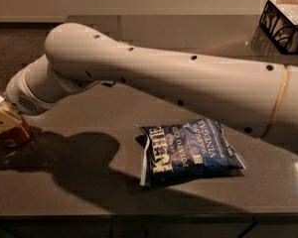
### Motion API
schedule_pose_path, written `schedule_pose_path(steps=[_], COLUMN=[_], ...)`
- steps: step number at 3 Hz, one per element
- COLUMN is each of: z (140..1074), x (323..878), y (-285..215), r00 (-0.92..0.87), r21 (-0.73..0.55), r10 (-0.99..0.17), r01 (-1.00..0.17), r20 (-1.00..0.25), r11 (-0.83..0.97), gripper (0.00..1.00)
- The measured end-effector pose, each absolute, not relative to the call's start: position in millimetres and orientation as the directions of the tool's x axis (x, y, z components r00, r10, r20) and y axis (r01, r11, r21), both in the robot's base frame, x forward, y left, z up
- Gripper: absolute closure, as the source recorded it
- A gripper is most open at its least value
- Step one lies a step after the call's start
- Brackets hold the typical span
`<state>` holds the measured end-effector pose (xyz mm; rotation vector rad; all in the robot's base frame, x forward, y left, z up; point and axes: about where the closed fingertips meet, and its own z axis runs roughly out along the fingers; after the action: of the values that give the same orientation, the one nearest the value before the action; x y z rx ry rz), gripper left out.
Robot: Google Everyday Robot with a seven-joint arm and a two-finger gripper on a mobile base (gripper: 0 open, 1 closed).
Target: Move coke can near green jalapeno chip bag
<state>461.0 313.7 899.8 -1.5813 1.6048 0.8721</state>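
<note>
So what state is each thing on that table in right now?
Coke can: standing at far left, partly covered by the pincer.
Pincer: down at the can.
Blue Kettle chip bag: lying flat, untouched, mid-table.
Green chip bag: mostly hidden behind the arm.
Wire basket: standing at the far right corner.

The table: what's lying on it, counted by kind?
Soda can: 1, red, far left, at the robot's tool.
Chip bags: 2, one blue, in plain sight, one green, mostly hidden behind the arm.
Wire basket: 1, far right corner.
Total: 4.
</note>
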Motion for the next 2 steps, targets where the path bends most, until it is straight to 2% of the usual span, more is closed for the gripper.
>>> schedule_pose_path(steps=[2], z=[924], x=[468], y=[287], r00=[-0.012], r21=[-0.042], r10=[-0.494], r01=[-0.994], r20=[-0.869], r11=[0.098], gripper=[0.87])
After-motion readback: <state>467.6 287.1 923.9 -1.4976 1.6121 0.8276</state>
